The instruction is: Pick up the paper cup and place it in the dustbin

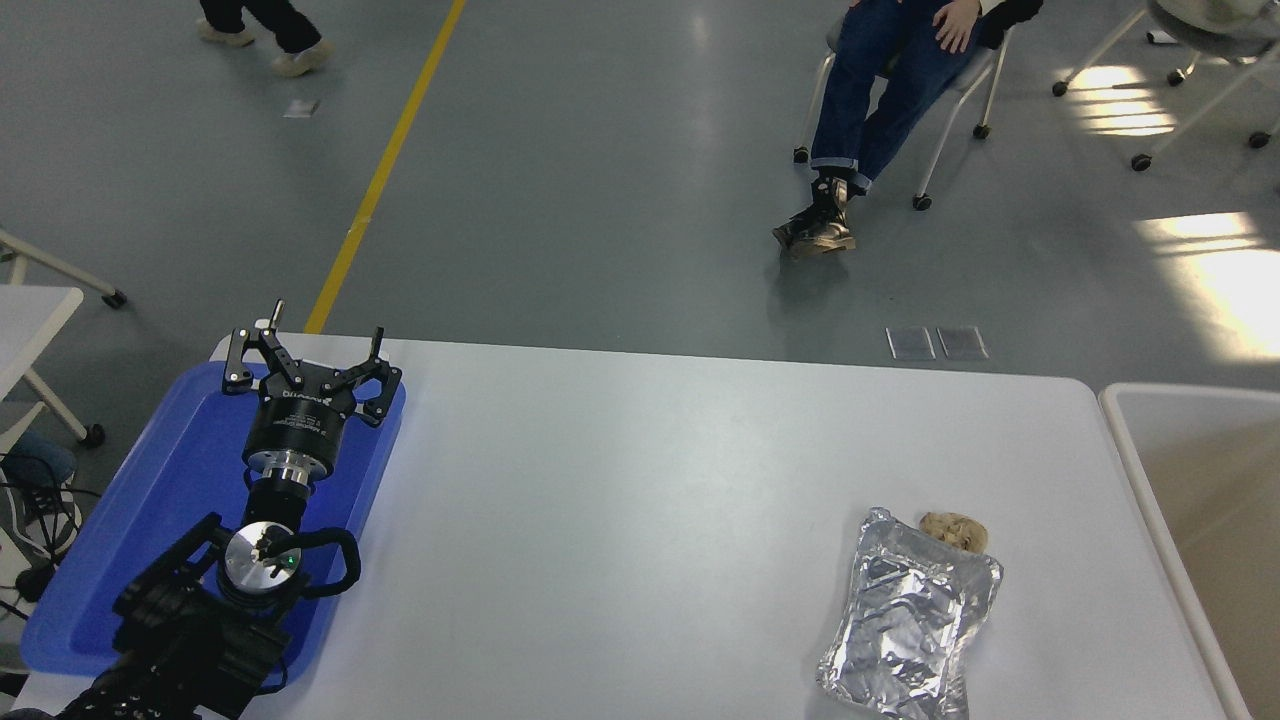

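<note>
One arm only in frame: left gripper [305,372] parked at lower left over the blue tray [130,530], fingers spread apart, holding nothing. Right gripper not in the frame at all, so nothing can be said of its fingers.

Paper cup: not visible anywhere, neither on the table [620,500] nor in the part of the dustbin that shows. Dustbin [1125,430] sits at the right edge of the frame, just beside the table's right end; only its white rim and part of the pale beige inner wall are seen, the rest is cut off by the frame. What shows of the inside looks bare.

On the table, lower right: crinkled silver foil bag [910,625] lying flat, with a small brownish crumpled lump [955,530] touching its upper end. Neither is the task's thing.

Background, top of frame: a seated person's legs [870,90] on a chair at upper right, another person's feet [265,35] at upper left, well away from the table.

Step judgement: cup is off-frame or down in the hidden part of the bin, so likely the carry/drop stage or just past it; cannot settle which. Next move calls for confirming the cup is in the bin and, if so, bringing the right arm to rest clear of the rim.
</note>
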You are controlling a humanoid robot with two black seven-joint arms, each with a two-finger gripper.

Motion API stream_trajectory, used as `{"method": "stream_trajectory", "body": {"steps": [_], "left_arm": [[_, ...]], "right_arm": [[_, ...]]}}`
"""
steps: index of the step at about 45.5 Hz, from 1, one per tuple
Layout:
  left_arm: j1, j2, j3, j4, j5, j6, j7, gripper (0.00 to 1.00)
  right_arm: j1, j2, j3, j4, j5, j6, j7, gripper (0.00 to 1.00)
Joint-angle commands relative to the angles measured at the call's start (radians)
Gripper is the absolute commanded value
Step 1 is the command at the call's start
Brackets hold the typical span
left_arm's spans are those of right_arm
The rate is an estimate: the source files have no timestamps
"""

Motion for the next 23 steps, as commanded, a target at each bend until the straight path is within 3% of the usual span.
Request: {"method": "stream_trajectory", "body": {"steps": [1,20,21,22,23], "left_arm": [[-0.001,0.000,0.000,0.000,0.000,0.000,-0.002,1.00],[-0.001,0.000,0.000,0.000,0.000,0.000,-0.002,1.00],[-0.001,0.000,0.000,0.000,0.000,0.000,-0.002,1.00],[-0.001,0.000,0.000,0.000,0.000,0.000,-0.002,1.00],[-0.001,0.000,0.000,0.000,0.000,0.000,-0.002,1.00]], "right_arm": [[-0.160,0.083,0.011,-0.077,0.118,-0.063,0.003,0.00],[-0.269,0.166,0.020,-0.096,0.249,-0.123,-0.010,0.00],[-0.269,0.169,0.020,-0.097,0.253,-0.123,-0.010,0.02],[-0.269,0.170,0.020,-0.097,0.258,-0.124,-0.011,0.10],[-0.269,0.170,0.020,-0.096,0.262,-0.123,-0.011,0.26]]}}
